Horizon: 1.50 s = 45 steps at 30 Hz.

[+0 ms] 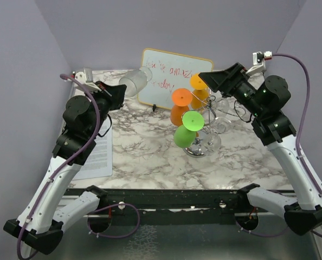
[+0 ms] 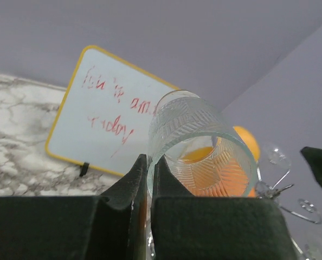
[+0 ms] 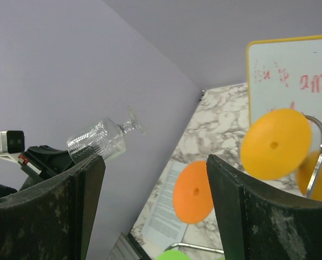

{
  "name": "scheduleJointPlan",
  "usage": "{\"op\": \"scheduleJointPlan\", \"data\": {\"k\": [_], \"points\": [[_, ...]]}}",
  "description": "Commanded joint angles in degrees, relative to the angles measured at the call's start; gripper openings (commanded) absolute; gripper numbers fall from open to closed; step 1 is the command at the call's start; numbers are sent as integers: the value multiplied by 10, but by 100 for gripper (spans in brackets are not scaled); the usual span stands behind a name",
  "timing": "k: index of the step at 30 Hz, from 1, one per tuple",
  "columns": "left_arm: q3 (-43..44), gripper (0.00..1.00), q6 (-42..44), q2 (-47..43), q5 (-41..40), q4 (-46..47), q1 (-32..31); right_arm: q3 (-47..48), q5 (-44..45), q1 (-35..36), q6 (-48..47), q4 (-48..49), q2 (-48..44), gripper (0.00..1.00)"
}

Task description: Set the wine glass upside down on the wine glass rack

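Mid-air, left pincer (image 1: 120,91) (wine glass (image 1: 135,81), seemingly)

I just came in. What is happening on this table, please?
The left tool is shut on the rim of a clear wine glass. It holds the glass tilted in the air, near the whiteboard. The glass is not yet on the wine glass rack, where a green glass, an orange glass and a yellow-orange glass hang upside down. The right tool is open next to the rack and holds nothing.
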Motion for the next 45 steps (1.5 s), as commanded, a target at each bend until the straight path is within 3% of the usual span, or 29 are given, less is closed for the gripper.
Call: {"op": "scheduleJointPlan", "data": {"k": [1,6,10,13,18,23,25,32,45], "points": [[-1,0,-50,-6,2,202,-1,44,-99,-4,69,61,52,81],[15,0,-67,32,25,295,-1,61,-118,-2,137,127,96,84],[24,0,-83,69,39,358,-1,83,-110,31,196,180,139,99],[31,0,-89,92,39,398,-1,120,-70,74,205,181,167,100],[29,0,-89,107,36,447,-1,153,42,147,244,178,203,100],[-4,0,-80,102,35,491,-1,173,242,238,289,159,231,100],[-15,0,-77,95,34,501,-1,191,280,259,300,152,248,100],[-40,0,-57,81,41,516,0,211,267,280,357,203,285,100],[-74,0,-61,71,46,538,-1,283,255,290,379,167,335,94]]}}
